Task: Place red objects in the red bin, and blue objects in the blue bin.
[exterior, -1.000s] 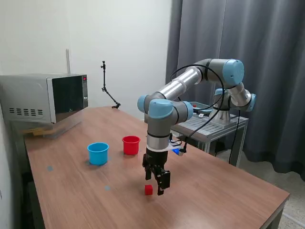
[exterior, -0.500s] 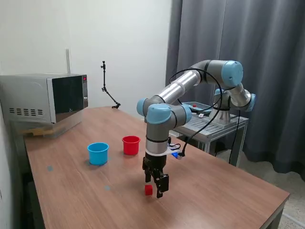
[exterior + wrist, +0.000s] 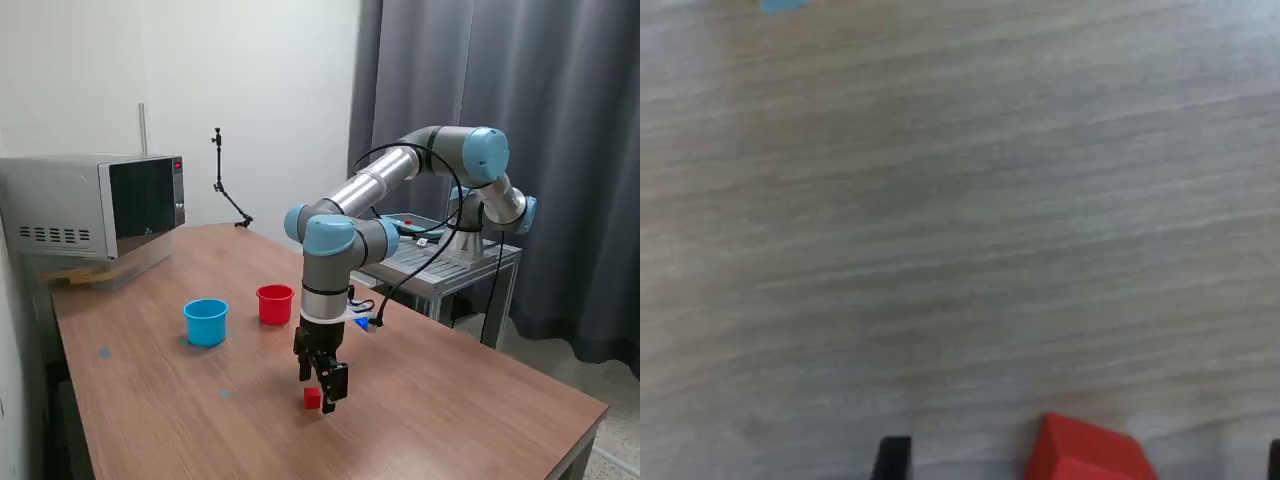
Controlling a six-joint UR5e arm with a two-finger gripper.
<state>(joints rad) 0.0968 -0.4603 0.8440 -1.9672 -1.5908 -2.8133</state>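
One small red cube lies on the wooden table, nearer the camera than both cups. My gripper points straight down and hangs low over it, open. In the wrist view the red cube sits between the two dark fingertips, touching neither. The red bin, a small red cup, stands upright farther back, with the blue bin, a light blue cup, beside it toward the exterior view's left. Blue objects are in view.
A microwave stands at the table's far corner on the exterior view's left. A metal cart carries the arm's base behind the table. Small bluish marks dot the tabletop. The table's edge runs along the exterior view's right.
The gripper has shifted slightly toward the exterior view's left, closing in over the red cube. Cube and cups have not moved.
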